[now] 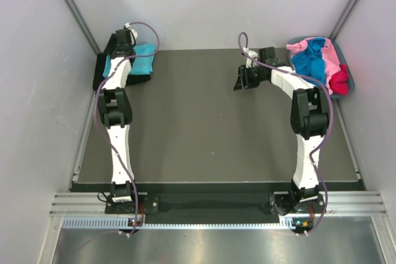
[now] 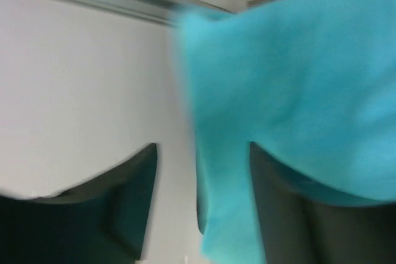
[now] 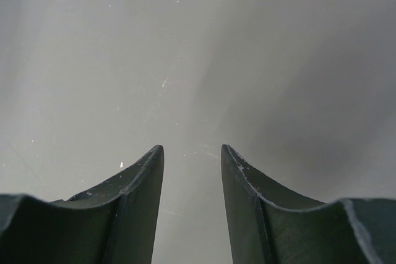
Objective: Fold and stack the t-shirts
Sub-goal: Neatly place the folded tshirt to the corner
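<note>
At the left gripper (image 2: 203,146), fingers (image 2: 124,208) set well apart, closed on nothing. In the gap, a hanging fold of the light turquoise t-shirt (image 2: 297,91), behind the right-hand finger, clear of the other one. Soft plain cloth, smooth, a little blurred, with one curved lower edge. From above, folded at the far-left corner of the table (image 1: 204,128), under the left wrist, lying over the black t-shirt (image 1: 99,73), a dark border along the table's left edge. At the right gripper (image 3: 192,148), fingers partly open with a narrower gap, nothing in it and nothing gripped, only bare dark table surface beyond the tips. Hangs low over the far half of the table, right of its middle, pointing toward the table's left side; contact with the surface not clear. At the table's far-right corner, the grey-blue tub (image 1: 350,77) with a crumpled heap inside: pink t-shirt (image 1: 298,47), royal blue t-shirt (image 1: 312,60) and red t-shirt (image 1: 339,83), tangled together.
</note>
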`<action>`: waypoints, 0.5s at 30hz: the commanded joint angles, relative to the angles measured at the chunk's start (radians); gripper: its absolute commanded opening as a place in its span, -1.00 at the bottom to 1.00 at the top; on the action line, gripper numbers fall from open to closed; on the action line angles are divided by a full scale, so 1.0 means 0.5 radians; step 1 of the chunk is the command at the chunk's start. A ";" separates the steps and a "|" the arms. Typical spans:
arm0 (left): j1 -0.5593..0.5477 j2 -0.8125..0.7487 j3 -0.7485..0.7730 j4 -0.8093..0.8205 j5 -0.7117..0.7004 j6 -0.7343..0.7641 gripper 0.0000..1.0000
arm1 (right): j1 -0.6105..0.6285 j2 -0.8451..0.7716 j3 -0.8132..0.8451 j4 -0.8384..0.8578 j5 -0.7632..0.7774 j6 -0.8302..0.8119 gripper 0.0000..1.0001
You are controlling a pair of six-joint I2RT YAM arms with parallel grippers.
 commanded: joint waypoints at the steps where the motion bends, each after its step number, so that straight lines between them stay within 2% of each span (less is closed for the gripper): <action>1: 0.038 -0.012 0.107 0.289 -0.100 0.005 0.38 | 0.034 0.007 0.089 0.054 -0.010 -0.026 -0.15; 2: 0.035 0.010 0.125 0.386 -0.109 0.029 0.53 | 0.037 0.004 0.083 0.051 -0.010 -0.029 -0.15; 3: 0.026 0.016 0.138 0.427 -0.109 0.033 0.80 | 0.037 0.001 0.077 0.045 -0.010 -0.032 -0.15; 4: 0.017 0.010 0.135 0.455 -0.106 0.027 0.93 | 0.040 0.001 0.068 0.048 -0.013 -0.035 -0.15; 5: -0.002 0.001 0.138 0.461 -0.100 -0.007 0.98 | 0.040 -0.005 0.062 0.042 -0.013 -0.041 -0.15; 12: -0.161 -0.085 0.116 0.320 -0.069 -0.221 0.98 | 0.040 -0.067 0.037 0.051 0.002 -0.078 -0.15; 13: -0.256 -0.106 0.098 0.286 -0.042 -0.267 0.98 | 0.040 -0.082 0.056 0.051 0.008 -0.090 -0.15; 15: -0.321 -0.265 -0.149 0.365 0.068 -0.348 0.98 | 0.037 -0.097 0.086 0.054 0.057 -0.103 -0.12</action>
